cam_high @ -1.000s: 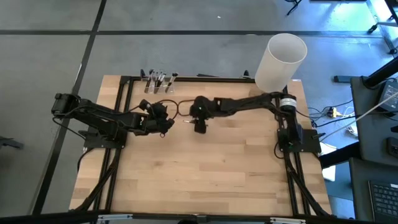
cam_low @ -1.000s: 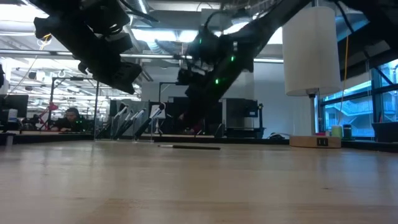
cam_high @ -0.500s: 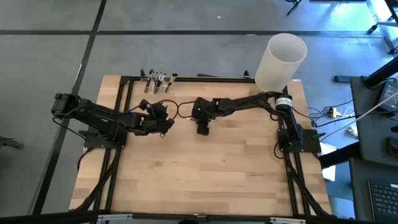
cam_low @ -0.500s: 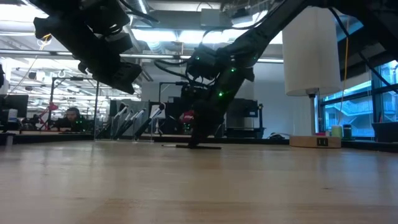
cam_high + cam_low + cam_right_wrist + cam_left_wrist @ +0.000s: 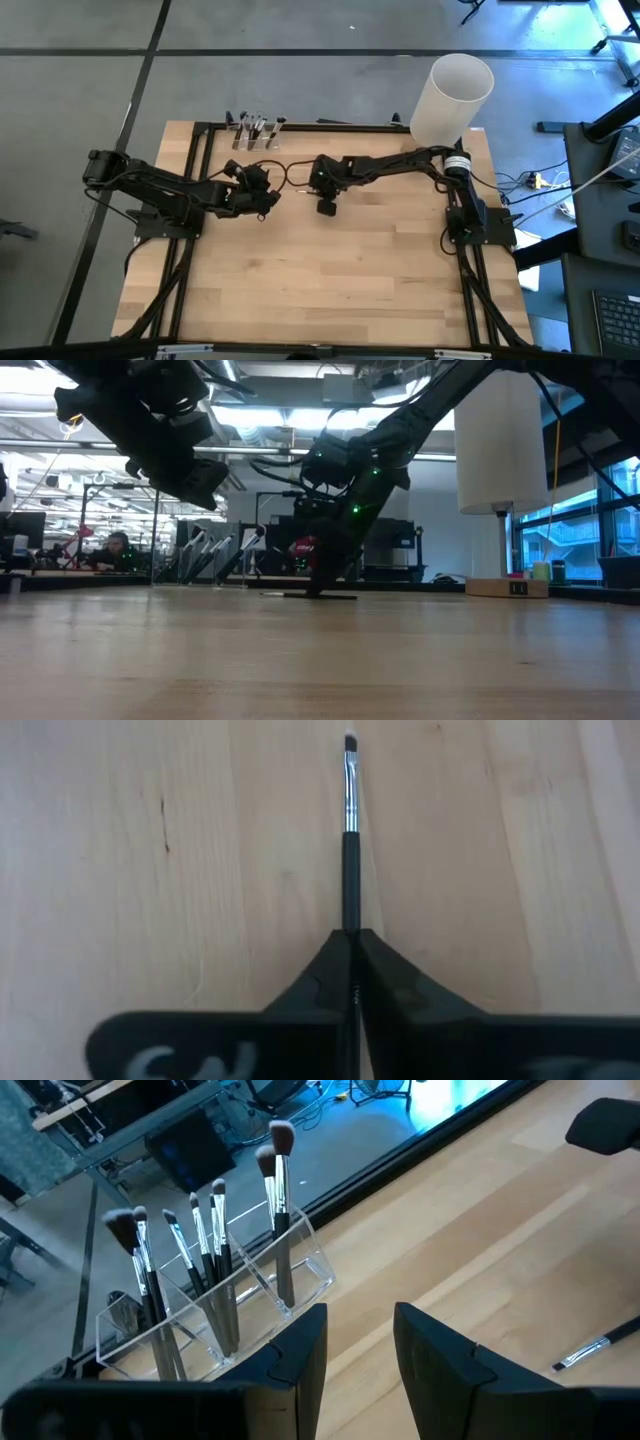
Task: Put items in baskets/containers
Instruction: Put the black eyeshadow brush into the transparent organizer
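Right gripper [image 5: 350, 975]: clenched on a brush [image 5: 350, 830]; the two fingers meet in a point around the dark handle, which lies flat on the table [image 5: 120, 870] with its silver ferrule and small dark tip reaching out past the fingertips.
Right arm: in the high view it stretches from its base at the table's right edge toward the middle, elbow bent, wrist tipped down so the gripper [image 5: 325, 206] points at the wood; in the low view the fingers [image 5: 318, 585] touch down on the brush [image 5: 320, 596].
Left gripper [image 5: 360, 1345]: fingers parted, nothing between them; it hangs above the table in the low view [image 5: 190, 485].
Left arm: folded low from the table's left edge, gripper [image 5: 268, 203] near the middle, just left of the right gripper and apart from it.
Holder [image 5: 300, 1265]: clear, with compartments in a row, at the table's far edge [image 5: 255, 140]; several brushes [image 5: 215, 1250] stand in it, bristles up.
Cylinder [image 5: 450, 100]: tall and white, at the far right corner.
Room: a person [image 5: 115, 550] sits far behind the table.
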Motion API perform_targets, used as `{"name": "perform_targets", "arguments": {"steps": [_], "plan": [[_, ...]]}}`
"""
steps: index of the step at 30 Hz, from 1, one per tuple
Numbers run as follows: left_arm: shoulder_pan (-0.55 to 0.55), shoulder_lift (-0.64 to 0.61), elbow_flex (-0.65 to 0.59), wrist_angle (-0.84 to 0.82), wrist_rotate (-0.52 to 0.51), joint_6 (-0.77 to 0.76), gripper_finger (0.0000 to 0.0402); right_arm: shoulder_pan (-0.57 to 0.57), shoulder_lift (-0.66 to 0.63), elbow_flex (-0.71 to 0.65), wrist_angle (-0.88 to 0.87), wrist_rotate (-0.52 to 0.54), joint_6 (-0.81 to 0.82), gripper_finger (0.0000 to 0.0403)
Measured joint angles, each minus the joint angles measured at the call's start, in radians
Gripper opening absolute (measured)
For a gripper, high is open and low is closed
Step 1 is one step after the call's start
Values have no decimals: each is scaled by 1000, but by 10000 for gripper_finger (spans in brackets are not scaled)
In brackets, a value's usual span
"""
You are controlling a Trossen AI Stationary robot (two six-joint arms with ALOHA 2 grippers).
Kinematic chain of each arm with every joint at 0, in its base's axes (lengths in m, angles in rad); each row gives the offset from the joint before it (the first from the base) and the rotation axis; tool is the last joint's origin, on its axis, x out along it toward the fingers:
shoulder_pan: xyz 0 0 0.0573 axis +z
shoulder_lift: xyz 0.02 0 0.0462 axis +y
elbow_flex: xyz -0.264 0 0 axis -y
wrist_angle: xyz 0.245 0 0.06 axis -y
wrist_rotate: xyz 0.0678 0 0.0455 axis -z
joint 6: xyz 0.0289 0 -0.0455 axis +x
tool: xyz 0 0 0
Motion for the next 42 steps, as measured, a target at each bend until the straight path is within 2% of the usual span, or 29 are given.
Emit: {"name": "perform_targets", "arguments": {"steps": [3,7,15,18,20,22,25,28,33,38,42], "plan": [[0,0,0,-1,1,-15,114,-1,-32,-5,-6,11,1,9],[0,0,0,-9,23,-60,114,-9,-120,-8,-8,76,-6,6],[0,0,-5,-77,24,-132,114,-50,-334,-28,-16,78,-3,6],[1,0,-53,-1,24,-131,114,-70,-379,-53,-47,81,17,11],[14,0,-108,143,51,-63,114,-80,-385,-71,-101,84,32,13],[45,0,-169,344,165,57,114,-81,-386,-89,-179,106,33,14],[101,1,-245,643,423,260,114,-70,-407,-117,-271,147,50,15],[140,7,-243,749,584,381,113,-54,-466,-179,-306,148,63,16],[201,88,-91,603,738,493,113,-45,-687,-327,-194,148,76,16],[257,280,124,453,901,648,113,-65,-934,-489,58,148,104,16],[280,423,313,225,951,774,113,-68,-1069,-590,136,148,131,16]]}}
